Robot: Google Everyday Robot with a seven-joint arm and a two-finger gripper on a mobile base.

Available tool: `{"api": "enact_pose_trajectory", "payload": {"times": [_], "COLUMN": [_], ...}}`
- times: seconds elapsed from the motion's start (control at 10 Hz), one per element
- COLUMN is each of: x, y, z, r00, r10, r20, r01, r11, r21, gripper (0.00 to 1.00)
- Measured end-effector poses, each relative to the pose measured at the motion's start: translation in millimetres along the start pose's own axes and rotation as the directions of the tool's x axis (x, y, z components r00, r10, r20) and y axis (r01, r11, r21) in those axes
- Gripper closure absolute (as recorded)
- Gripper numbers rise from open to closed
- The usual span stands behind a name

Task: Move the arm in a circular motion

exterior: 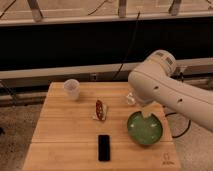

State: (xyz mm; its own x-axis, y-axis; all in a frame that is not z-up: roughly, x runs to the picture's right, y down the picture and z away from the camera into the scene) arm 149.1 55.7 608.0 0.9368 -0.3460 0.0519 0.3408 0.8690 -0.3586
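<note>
The arm point(165, 92) is large, glossy and white. It reaches in from the right edge and bends at a bulbous joint above the table's right half. Its thick segment covers most of what lies behind it. The gripper point(146, 115) shows only as a small pale tip below the arm, over the far rim of the green bowl point(144, 129). The rest of the gripper is hidden by the arm.
On the wooden table point(60, 135) stand a white paper cup point(72, 89) at the back left, a red-brown snack on a wrapper point(100, 109) in the middle, and a black phone point(104, 147) near the front. A clear glass object point(131, 97) peeks out left of the arm. A dark wall with cables stands behind.
</note>
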Motion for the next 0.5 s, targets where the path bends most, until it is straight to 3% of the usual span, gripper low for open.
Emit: {"api": "enact_pose_trajectory", "payload": {"times": [0.5], "x": [5.3], "y": [0.9], "z": [-5.7], "r00": [1.000], "r10": [-0.030], "r20": [-0.001], "r01": [0.030], "r11": [0.999], "r21": [0.015], "gripper": [0.20]}}
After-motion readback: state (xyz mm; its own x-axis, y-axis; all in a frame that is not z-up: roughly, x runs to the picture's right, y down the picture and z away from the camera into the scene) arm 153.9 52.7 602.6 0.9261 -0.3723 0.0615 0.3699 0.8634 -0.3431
